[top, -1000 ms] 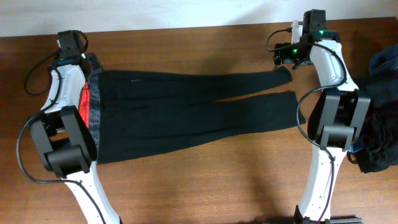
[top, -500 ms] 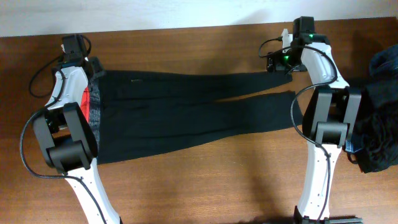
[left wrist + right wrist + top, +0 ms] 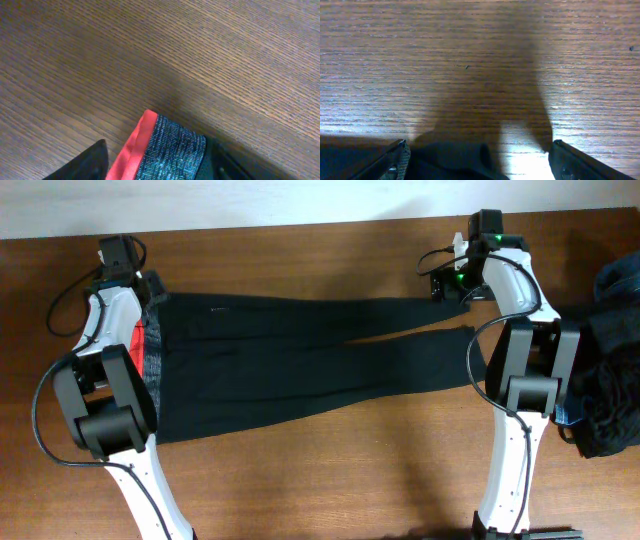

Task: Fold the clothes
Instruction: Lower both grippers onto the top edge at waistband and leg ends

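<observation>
The left gripper [image 3: 160, 167] is showing only the tips of its fingers [image 3: 87, 162] in the left wrist view, as the bottom edge is cutting off the rest. They are standing apart, with the corner of the waistband [image 3: 175, 152] and its red edge [image 3: 135, 150] lying flat between them. The pads are out of view, so I cannot tell whether they are pressing the cloth; nothing is looking lifted or bunched.

The right gripper [image 3: 482, 165] is likewise being cropped to two fingers [image 3: 395, 160] at the lower corners of its wrist view. They are standing wide open and holding nothing. A dark fold of a leg end [image 3: 455, 160] is sitting between them in heavy shadow, and its outline is hard to make out.

Outward from the fingers, the pants [image 3: 300, 350] are lying flat across the table [image 3: 300, 480], stretching from the left gripper [image 3: 150, 286] to the right gripper [image 3: 445, 280]. The near leg is lying beside the far leg, on the side away from the right fingers. Beyond the right arm, away from the pants, a heap of garments [image 3: 610, 380] is running off the picture's edge.

Compared with a second ago, the right gripper is sitting further in over the leg end. The left fingers are standing a little closer together, and the pants are lying as they were.
</observation>
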Robot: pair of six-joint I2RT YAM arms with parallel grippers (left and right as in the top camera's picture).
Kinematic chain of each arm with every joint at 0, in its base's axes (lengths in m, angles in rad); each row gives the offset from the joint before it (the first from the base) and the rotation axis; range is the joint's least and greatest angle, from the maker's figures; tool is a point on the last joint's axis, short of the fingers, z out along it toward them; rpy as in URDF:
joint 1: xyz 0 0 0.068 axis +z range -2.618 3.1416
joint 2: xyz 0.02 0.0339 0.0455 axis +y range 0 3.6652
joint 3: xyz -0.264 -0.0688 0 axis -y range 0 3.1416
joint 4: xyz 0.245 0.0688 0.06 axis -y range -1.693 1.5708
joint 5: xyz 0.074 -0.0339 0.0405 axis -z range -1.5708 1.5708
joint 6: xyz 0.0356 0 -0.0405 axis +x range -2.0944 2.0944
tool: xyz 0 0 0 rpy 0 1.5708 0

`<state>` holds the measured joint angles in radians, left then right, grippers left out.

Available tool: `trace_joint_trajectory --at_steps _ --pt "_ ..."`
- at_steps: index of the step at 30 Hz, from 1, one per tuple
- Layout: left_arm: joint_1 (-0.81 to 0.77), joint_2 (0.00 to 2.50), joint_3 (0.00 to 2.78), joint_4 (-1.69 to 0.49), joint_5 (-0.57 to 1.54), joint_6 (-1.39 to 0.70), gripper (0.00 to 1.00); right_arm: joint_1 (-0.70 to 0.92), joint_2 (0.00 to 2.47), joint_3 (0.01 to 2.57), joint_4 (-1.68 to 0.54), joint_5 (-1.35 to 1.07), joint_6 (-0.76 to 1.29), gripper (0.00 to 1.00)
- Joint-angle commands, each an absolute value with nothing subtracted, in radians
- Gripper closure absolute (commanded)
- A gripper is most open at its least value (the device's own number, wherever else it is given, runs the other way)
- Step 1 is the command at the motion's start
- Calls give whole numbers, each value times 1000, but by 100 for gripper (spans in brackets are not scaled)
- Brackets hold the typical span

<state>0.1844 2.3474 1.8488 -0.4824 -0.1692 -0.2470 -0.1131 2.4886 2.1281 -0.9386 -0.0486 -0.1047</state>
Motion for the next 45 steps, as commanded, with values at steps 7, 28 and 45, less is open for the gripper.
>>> trace_joint_trajectory --at_steps 7,28,45 --pt "186 2410 1848 -479 -169 -241 38 -112 2505 2131 -950 -33 -97 8" --pt "186 2414 1853 -456 -169 -241 98 -112 2505 2131 -942 -33 -97 67" --pt "186 2412 2102 -669 -135 -241 100 -112 2470 2186 -931 -33 -97 96"
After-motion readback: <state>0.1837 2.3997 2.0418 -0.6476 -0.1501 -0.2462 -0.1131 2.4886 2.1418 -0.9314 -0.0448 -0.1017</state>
